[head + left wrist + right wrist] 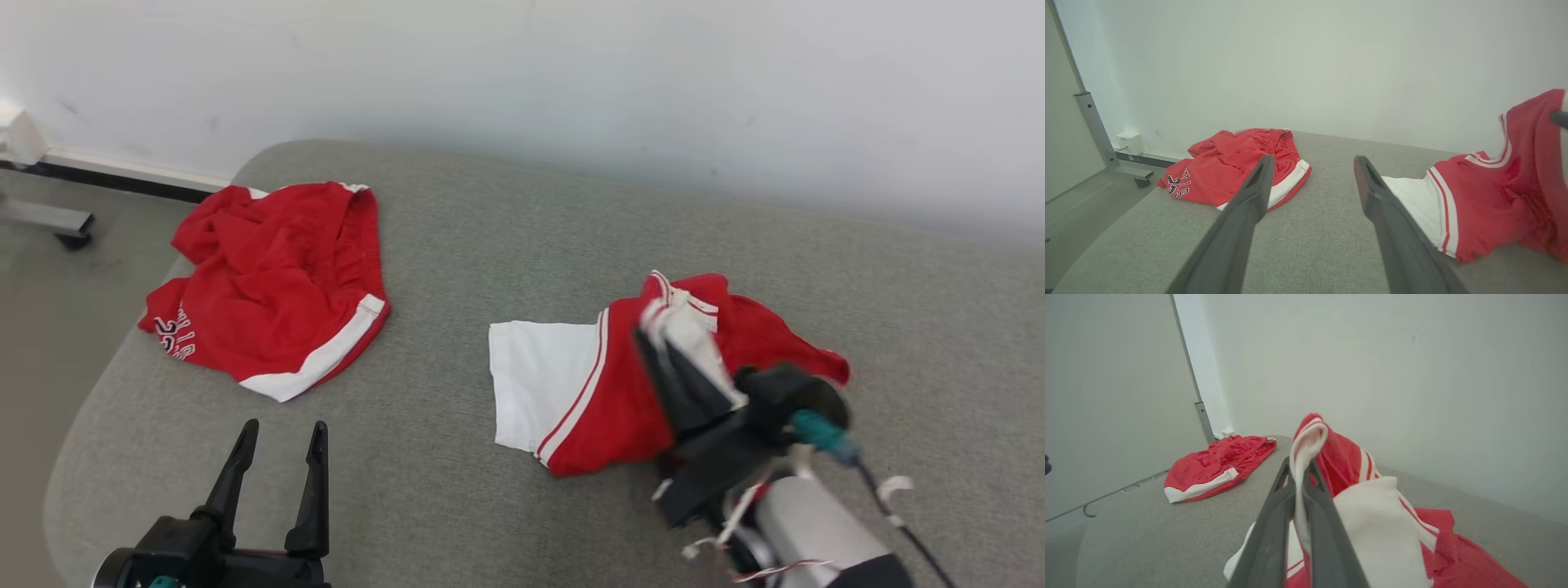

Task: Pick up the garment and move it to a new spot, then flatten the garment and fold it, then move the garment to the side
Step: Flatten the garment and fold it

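The garment [604, 392], red with a white panel and red-and-white stripes, lies crumpled at the right of the grey cushioned surface [506, 237]. My right gripper [653, 331] is shut on a white-trimmed edge of it and holds that edge raised above the heap. In the right wrist view the right gripper [1299, 465] pinches a white fold of the garment [1372, 510] between its fingers. My left gripper [284, 429] stands open and holds nothing, low at the front left, apart from the cloth. From the left wrist view the left gripper [1314, 159] points between both cloths, with the garment [1478, 204] on the right.
A second red pair of shorts [277, 286] with a white hem and lettering lies bunched at the surface's far left corner, shorts [1229, 167], shorts [1216, 465]. A pale wall runs close behind. Floor and a metal frame foot [49, 219] lie beyond the left edge.
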Robot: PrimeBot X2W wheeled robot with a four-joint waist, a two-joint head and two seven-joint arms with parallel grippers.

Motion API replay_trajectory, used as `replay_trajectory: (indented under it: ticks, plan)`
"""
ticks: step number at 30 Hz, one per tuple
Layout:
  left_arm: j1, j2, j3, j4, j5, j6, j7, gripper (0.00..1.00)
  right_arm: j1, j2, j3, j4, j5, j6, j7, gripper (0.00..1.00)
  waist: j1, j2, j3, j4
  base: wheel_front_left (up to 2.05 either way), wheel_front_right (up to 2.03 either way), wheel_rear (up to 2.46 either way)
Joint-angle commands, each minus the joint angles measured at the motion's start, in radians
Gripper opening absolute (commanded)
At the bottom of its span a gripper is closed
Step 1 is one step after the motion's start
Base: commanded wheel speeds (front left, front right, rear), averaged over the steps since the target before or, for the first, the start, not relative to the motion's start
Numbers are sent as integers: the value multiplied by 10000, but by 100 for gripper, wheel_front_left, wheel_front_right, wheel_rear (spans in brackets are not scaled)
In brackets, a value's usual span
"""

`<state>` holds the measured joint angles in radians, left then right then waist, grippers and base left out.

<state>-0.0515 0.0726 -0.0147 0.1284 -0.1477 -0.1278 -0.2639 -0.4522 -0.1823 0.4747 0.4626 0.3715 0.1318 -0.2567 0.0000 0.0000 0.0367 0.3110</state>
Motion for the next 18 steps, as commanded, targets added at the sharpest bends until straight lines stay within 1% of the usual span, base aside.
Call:
replay_trajectory:
  ticks: [1, 4, 9, 12, 14, 15, 16, 17, 18]
  plan:
    - [103, -16, 29, -45, 104, 3, -9, 100, -97, 166, 194, 1, -36, -24, 6, 0, 0, 0, 20, 205, 0, 0, 0]
    - [71, -42, -17, -80, 107, 15, -9, 100, -300, 688, 694, 298, -82, -22, -14, 0, 0, 0, 103, 479, 0, 0, 0]
    - [-114, -72, -44, -20, 22, 10, -9, 100, -562, 1204, 1747, 1296, -428, -24, -75, 0, 0, 0, 233, 929, 0, 0, 0]
    - [-148, -90, -53, 20, 1, 5, -9, 100, -508, 1318, 2670, 1889, -73, -22, -83, 0, 0, 0, 275, 1122, 0, 0, 0]
    - [-173, -107, -91, 63, -6, 3, -9, 100, -458, 1323, 3447, 2131, 432, -24, -88, 0, 0, 0, 291, 1234, 0, 0, 0]
    - [-194, -110, -96, 80, -10, 1, -9, 100, -430, 1311, 3736, 2295, 658, -24, -90, 7, 0, 0, 294, 1272, 0, 0, 0]
    - [-203, -108, -101, 98, -14, 1, -9, 100, -398, 1302, 4003, 2426, 962, -22, -86, 95, 0, 0, 287, 1296, 0, 0, 0]
    - [-195, -112, -100, 108, -22, 0, -9, 100, -392, 1311, 4295, 2547, 1216, -22, -71, 100, 0, 0, 281, 1304, 0, 0, 0]
    - [-179, -115, -84, 109, -30, 0, -9, 100, -468, 1319, 4473, 2635, 1377, -24, -74, 100, 0, 0, 282, 1299, 0, 0, 0]
